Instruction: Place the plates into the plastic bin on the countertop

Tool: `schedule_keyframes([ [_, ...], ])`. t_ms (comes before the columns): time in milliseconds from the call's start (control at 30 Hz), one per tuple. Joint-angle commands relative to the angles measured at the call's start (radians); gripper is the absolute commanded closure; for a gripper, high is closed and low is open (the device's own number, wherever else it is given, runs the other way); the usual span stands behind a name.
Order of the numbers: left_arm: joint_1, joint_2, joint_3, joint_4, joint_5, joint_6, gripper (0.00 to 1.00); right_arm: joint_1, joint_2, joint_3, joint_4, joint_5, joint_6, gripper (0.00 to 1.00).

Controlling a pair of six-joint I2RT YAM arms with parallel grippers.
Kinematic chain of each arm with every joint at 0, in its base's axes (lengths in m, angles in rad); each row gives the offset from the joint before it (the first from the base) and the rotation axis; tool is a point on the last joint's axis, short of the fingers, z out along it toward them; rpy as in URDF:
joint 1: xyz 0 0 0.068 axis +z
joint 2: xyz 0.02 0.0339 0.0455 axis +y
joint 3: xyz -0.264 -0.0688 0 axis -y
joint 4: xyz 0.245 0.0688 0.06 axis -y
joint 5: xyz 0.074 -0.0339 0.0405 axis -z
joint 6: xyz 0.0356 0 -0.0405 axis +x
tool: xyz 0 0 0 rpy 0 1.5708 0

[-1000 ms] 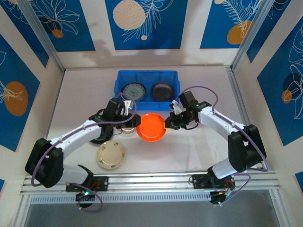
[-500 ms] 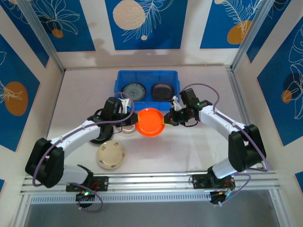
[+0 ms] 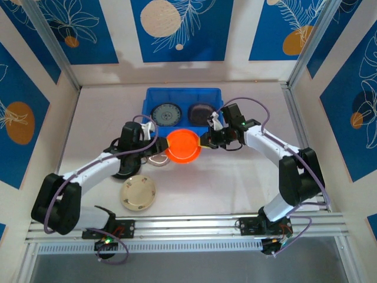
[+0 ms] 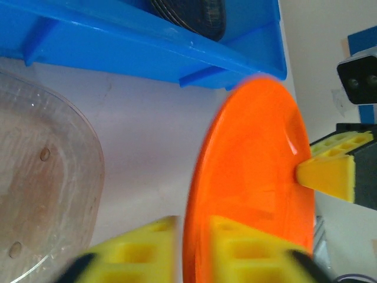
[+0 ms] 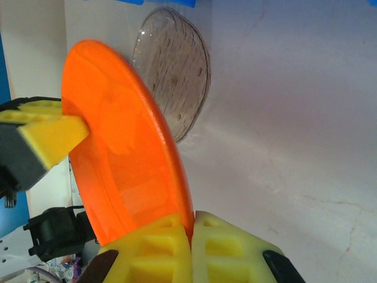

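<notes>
Overhead, you see the orange plate [image 3: 182,145] held clear of the tabletop [image 3: 235,183], just in front of the bin [image 3: 182,91], caught between your left end effector [image 3: 158,143] and right end effector [image 3: 206,144]. From above you cannot read the grips; the wrist cameras give them. From the right wrist, the right fingers [image 5: 159,247] are pressed together on the plate's rim, pinching it. From the left wrist, the left fingers [image 4: 247,253] sit one on each side of the opposite rim, but blur stops you telling whether they squeeze it or stand off. A clear plate [image 4: 41,194] lies on the tabletop under the left arm, near the bin's front wall. Inside the bin lie a patterned plate [image 3: 164,113] and a dark plate [image 3: 201,112], side by side. A cream plate [image 3: 138,193] sits nearer the bases, well apart.
</notes>
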Motion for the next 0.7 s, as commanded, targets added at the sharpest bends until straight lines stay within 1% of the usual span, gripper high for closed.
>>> schedule_keyframes([
  [0,0.027,-0.076,0.009,-0.054,-0.012,0.012,0.18,-0.019,0.034,0.113,-0.004,0.022,0.02,1.0],
  [33,0.041,-0.105,0.003,-0.073,-0.039,0.021,0.02,-0.025,0.053,0.153,-0.021,0.041,0.022,1.0],
  [67,0.056,-0.132,-0.004,-0.086,-0.059,0.032,0.0,-0.03,0.075,0.197,-0.042,0.065,0.026,1.0],
  [167,0.083,-0.189,-0.014,-0.117,-0.097,0.058,0.0,-0.043,0.161,0.348,-0.1,0.129,0.027,1.0],
  [333,0.101,-0.234,-0.011,-0.171,-0.157,0.099,0.0,-0.051,0.346,0.623,-0.187,0.21,0.017,1.0],
  [533,0.129,-0.244,-0.01,-0.129,-0.156,0.113,0.0,-0.048,0.606,0.959,-0.287,0.189,0.013,1.0],
  [667,0.142,-0.237,-0.006,-0.111,-0.15,0.119,0.0,-0.032,0.729,1.104,-0.317,0.171,0.021,1.0],
])
